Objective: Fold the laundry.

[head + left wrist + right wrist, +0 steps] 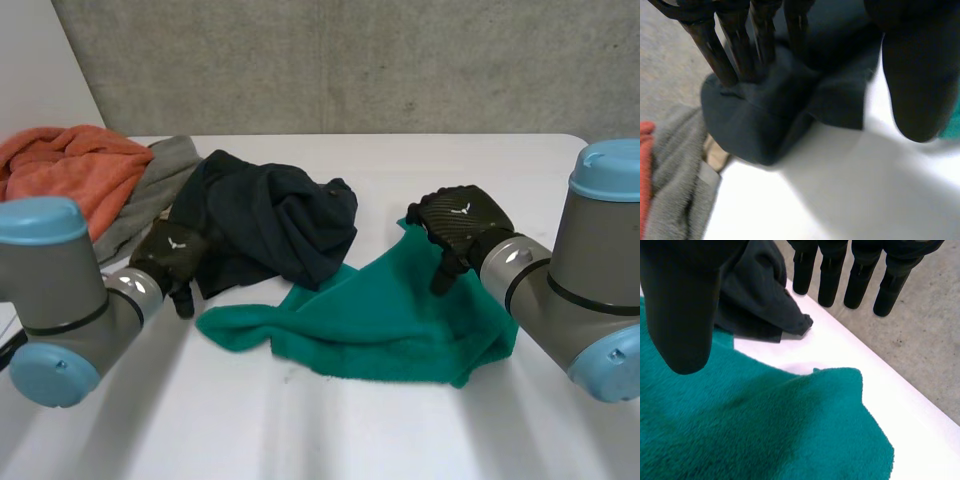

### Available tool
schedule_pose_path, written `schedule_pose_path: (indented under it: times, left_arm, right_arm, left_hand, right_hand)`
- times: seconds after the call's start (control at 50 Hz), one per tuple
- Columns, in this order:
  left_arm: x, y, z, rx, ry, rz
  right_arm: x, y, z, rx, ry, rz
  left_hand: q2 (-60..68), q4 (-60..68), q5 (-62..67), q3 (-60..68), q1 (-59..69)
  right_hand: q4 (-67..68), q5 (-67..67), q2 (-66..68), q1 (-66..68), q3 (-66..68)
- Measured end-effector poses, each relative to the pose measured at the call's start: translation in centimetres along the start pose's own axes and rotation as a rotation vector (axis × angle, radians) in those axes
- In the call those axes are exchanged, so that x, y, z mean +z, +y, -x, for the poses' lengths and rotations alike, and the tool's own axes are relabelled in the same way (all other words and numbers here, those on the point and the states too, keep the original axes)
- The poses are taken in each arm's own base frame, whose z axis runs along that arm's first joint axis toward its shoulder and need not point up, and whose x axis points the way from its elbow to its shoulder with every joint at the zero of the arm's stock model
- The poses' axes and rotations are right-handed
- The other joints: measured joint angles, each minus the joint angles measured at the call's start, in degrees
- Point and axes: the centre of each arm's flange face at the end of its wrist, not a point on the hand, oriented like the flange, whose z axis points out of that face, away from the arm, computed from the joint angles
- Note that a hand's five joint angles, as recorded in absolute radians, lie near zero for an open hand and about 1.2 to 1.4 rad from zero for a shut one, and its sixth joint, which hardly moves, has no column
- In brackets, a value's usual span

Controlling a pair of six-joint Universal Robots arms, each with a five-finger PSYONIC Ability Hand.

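Starting at the left, an orange towel (pixel 70 170) and a grey cloth (pixel 150 185) lie bunched left of the dark garment (pixel 270 225), which sits crumpled on the table (pixel 300 430). The left hand (pixel 170 255) is at the garment's left edge, open, its straight fingers (pixel 710 47) pressing on the cloth, thumb apart. Right of the garment and touching it, the green towel (pixel 380 310) lies spread but rumpled. The right hand (pixel 460 220) hangs open over a towel corner well right of the garment, fingers (pixel 830 280) straight, holding nothing. I'd judge it all soft, light and limp, so it will sag; best pinched at corners or hems.
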Motion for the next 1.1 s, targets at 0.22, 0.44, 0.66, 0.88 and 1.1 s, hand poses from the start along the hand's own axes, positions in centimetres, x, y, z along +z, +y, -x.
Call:
schedule_pose_path:
  times: [0.22,0.44,0.66,0.88,1.1]
  left_arm:
    - [-0.6,-2.5,2.0,-0.028,-0.04,-0.05]
    - [1.8,-8.8,2.5,0.004,-0.039,-0.247]
    - [7.1,-10.2,0.6,0.039,0.036,-0.258]
    - [11.0,-7.9,0.2,0.147,0.015,-0.143]
    - [8.1,-14.6,15.8,0.0,-0.595,-0.364]
  right_arm:
    - [0.6,-0.2,-0.5,0.053,-0.02,-0.03]
    - [1.3,0.4,-0.8,0.053,-0.014,-0.005]
    - [1.5,0.8,-0.8,0.045,-0.011,0.006]
    - [1.7,1.3,-0.5,0.027,-0.023,0.019]
    - [1.8,1.7,0.0,-0.023,-0.033,0.028]
  left_hand:
    - [16.81,17.28,17.53,16.75,17.01]
    - [-5.71,-5.48,-3.56,-5.22,-5.75]
    - [-5.79,-5.48,-3.56,-5.22,-5.75]
    - [37.49,36.74,36.26,36.02,40.77]
    - [51.1,51.69,48.61,50.6,48.73]
  right_hand:
    - [7.26,7.63,6.49,6.94,6.93]
    - [1.14,0.68,1.34,1.31,1.72]
    - [0.82,0.21,1.34,1.31,1.72]
    - [0.82,0.21,1.34,1.31,1.72]
    - [0.82,0.22,1.34,1.31,1.72]
